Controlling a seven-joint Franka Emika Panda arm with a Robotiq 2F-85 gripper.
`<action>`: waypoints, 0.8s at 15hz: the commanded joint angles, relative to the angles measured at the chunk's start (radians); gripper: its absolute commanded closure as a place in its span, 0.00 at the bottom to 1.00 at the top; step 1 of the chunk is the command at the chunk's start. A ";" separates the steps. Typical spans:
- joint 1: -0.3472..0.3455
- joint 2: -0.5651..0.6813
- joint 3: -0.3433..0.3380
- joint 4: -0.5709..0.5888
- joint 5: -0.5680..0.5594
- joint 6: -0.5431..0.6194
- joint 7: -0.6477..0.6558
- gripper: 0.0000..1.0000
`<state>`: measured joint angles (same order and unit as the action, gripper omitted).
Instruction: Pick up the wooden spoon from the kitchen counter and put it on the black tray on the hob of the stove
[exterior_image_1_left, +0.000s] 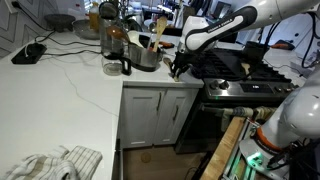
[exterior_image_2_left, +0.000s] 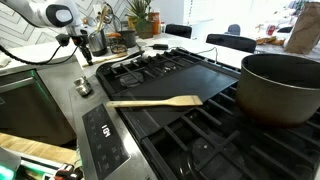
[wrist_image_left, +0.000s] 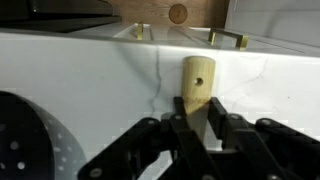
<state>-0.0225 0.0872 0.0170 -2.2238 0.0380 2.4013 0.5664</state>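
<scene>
The robot's black gripper (wrist_image_left: 200, 122) is clamped on the slim light-brown wooden spoon (wrist_image_left: 197, 83). In the wrist view, the fingers (wrist_image_left: 222, 128) press on both sides of the handle, and its rounded end with a small hole pokes out past them. It is being held just over the white, grey-veined stone table (wrist_image_left: 90, 70), close to the table's front edge.

In an exterior view, the gripper (exterior_image_1_left: 178, 66) hangs low where the table (exterior_image_1_left: 70, 95) meets the black gas hob with cast grates (exterior_image_1_left: 232, 66). It is just beside a round steel pot (exterior_image_1_left: 147, 58), where a few wooden utensils stand up together. A crumpled pale cloth (exterior_image_1_left: 55, 163) lies well away at the table's near corner.

Over on the hob (exterior_image_2_left: 150, 62), a flat black tray (exterior_image_2_left: 215, 85) covers the grates. A second pale wooden utensil with a flat blade (exterior_image_2_left: 155, 101) lies across the tray's near edge. A big dark pot (exterior_image_2_left: 280, 85) sits beside it.
</scene>
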 joint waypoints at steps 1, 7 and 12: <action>0.021 -0.033 -0.029 -0.010 -0.080 -0.027 0.076 0.93; 0.006 -0.183 -0.028 -0.071 -0.170 -0.069 0.132 0.93; -0.068 -0.345 -0.057 -0.142 -0.183 -0.147 0.133 0.93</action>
<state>-0.0451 -0.1325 -0.0134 -2.2826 -0.1293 2.2913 0.7024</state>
